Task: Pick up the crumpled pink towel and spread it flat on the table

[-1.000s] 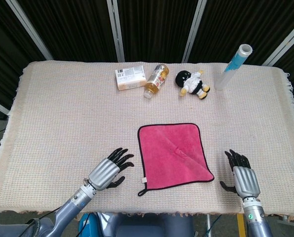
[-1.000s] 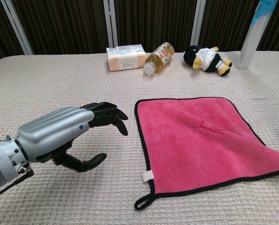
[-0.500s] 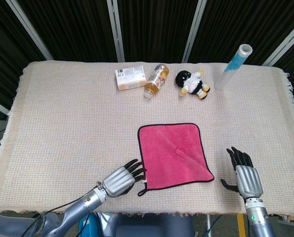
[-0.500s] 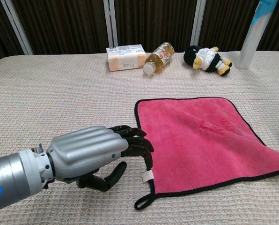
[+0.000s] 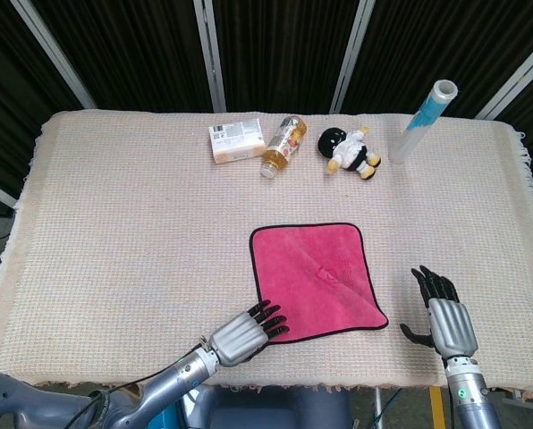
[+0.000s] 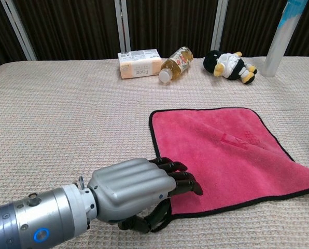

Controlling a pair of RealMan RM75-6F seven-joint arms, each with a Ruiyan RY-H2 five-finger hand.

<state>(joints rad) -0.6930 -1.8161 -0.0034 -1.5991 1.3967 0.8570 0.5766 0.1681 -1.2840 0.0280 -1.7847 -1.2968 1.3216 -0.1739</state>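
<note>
The pink towel lies spread flat a little right of centre in the lower half of the head view, on the woven beige surface, its black-edged sides nearly square and a small crease near its middle. In the chest view the left robot hand sits at the lower left, palm down, its dark fingers lying over the towel's near left corner; the thumb curls underneath near the hem, and whether it pinches the cloth I cannot tell. In the head view the same hand shows at the lower centre with its fingertips on that corner. The right robot hand stands at the lower right of the head view, well apart from the towel, fingers spread and holding nothing. Along the top of the frame lie a small box, a bottle on its side just beside it, a black and white plush toy and, at the upper right, a clear tube with a blue top.
</note>
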